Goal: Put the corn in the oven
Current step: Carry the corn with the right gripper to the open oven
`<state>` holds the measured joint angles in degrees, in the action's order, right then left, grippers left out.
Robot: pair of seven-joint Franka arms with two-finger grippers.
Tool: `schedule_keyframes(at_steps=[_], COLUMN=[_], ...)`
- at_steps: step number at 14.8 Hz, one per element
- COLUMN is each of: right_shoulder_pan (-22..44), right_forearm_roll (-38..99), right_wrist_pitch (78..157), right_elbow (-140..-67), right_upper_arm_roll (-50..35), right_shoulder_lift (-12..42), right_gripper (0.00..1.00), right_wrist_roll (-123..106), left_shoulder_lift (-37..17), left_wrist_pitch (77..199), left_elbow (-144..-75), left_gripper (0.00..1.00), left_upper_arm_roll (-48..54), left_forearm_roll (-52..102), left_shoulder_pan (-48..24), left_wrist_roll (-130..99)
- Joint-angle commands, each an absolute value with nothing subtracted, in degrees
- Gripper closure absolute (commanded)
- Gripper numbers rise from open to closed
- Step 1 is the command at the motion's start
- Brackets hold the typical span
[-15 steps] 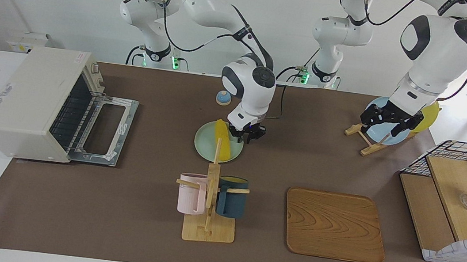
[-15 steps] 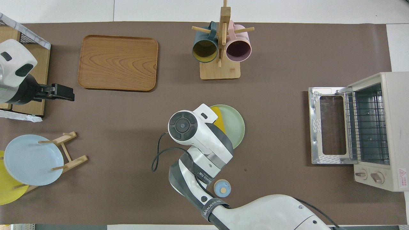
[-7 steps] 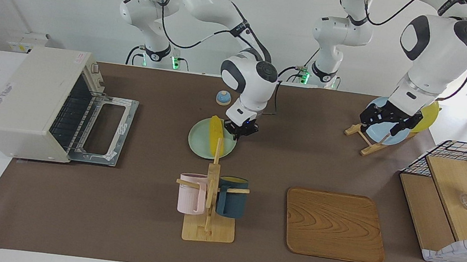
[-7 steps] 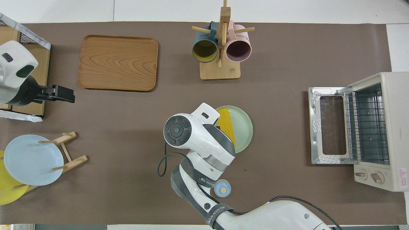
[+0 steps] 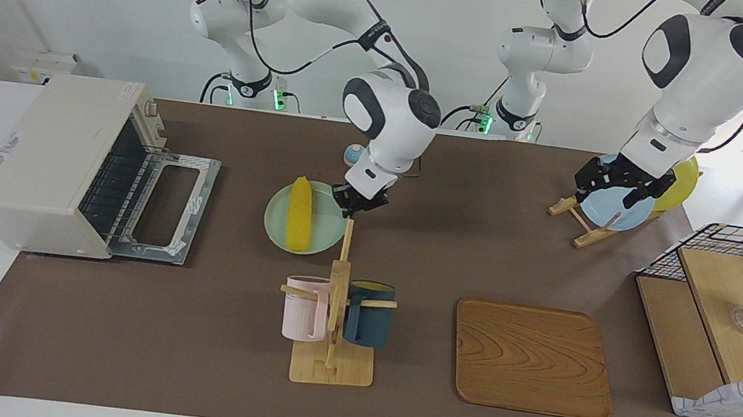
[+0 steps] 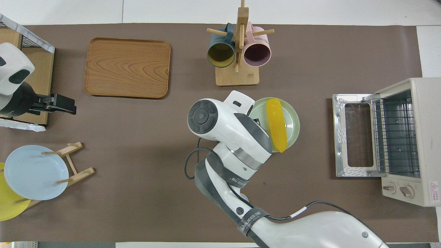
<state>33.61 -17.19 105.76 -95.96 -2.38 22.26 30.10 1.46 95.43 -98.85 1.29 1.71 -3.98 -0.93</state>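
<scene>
Both of the right gripper's (image 5: pixel 359 205) jaws clamp the rim of the green plate (image 5: pixel 280 231), so the corn (image 5: pixel 299 213) rides flat on it toward the oven (image 5: pixel 51 159), whose door hangs open. Left gripper (image 5: pixel 619 184) waits, jaws wide open.

We see the worktop (image 5: pixel 181 369) from two high, distant cameras: one faces the robots across it, one looks steeply down from their edge. Both views share the whole worktop.
</scene>
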Motion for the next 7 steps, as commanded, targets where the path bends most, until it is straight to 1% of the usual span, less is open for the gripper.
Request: schedule_keyframes(at_steps=[1, 4, 7], right_shoulder_pan=[25.87, 18.74, 13.03], right_forearm_roll=[-17.84, -17.58, -17.58], right_wrist_pitch=[106.26, 106.26, 106.26], right_elbow=[-105.70, -113.62, -118.02], right_upper_arm_roll=[-3.16, -3.16, -3.08], right_shoulder_lift=[13.04, 5.21, 1.24], right_gripper=[1.00, 1.00, 1.00], right_wrist_roll=[22.61, 14.26, 7.94], left_shoulder_lift=[1.58, 2.11, 2.20], left_wrist_pitch=[89.57, 90.26, 90.70], left_elbow=[-94.58, -95.53, -96.15], left_gripper=[0.00, 0.00, 0.00], left_upper_arm_roll=[1.49, 1.49, 1.49], left_forearm_roll=[0.62, 0.62, 0.62], left_shoulder_pan=[-3.78, -3.69, -3.69], left_wrist_roll=[-0.53, -0.27, -0.09])
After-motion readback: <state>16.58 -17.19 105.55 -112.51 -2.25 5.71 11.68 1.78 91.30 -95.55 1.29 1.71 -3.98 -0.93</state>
